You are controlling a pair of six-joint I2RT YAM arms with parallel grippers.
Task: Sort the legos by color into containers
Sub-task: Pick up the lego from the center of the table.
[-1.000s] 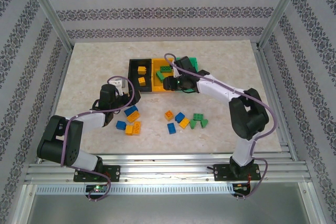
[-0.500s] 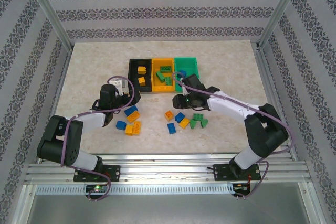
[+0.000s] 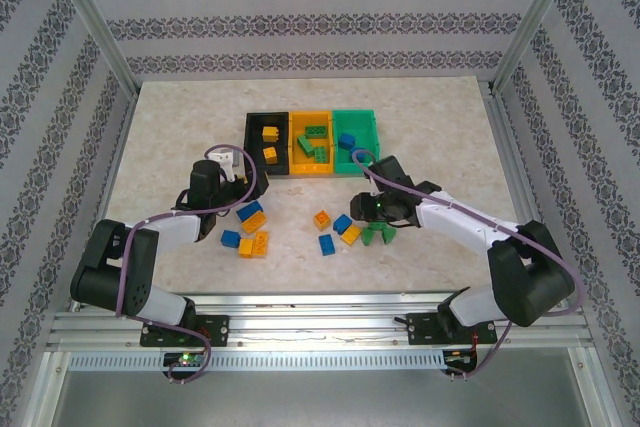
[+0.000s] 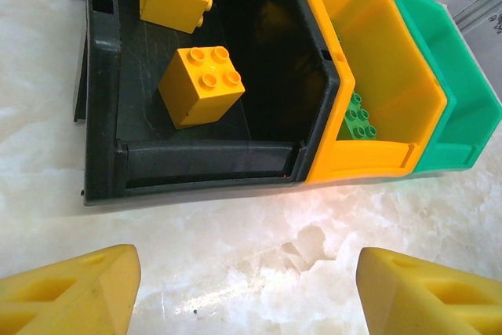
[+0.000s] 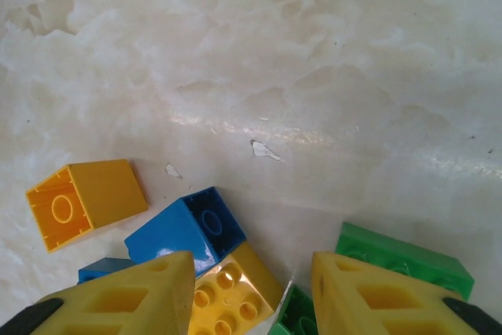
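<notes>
Right gripper (image 5: 251, 264) part open, empty, low over loose studded plastic bricks at lower centre of top view: blue brick (image 5: 184, 229), yellow brick (image 5: 227, 292), green brick (image 5: 404, 260). Left gripper (image 4: 247, 255) wide open, empty, facing black rectangular plastic bin (image 4: 102, 76) with two yellow cubes (image 4: 201, 84) inside. Orange bin (image 4: 392, 100) holds green pieces (image 4: 359, 119); green bin (image 3: 355, 113), upper centre, two blue pieces (image 3: 347, 140)
</notes>
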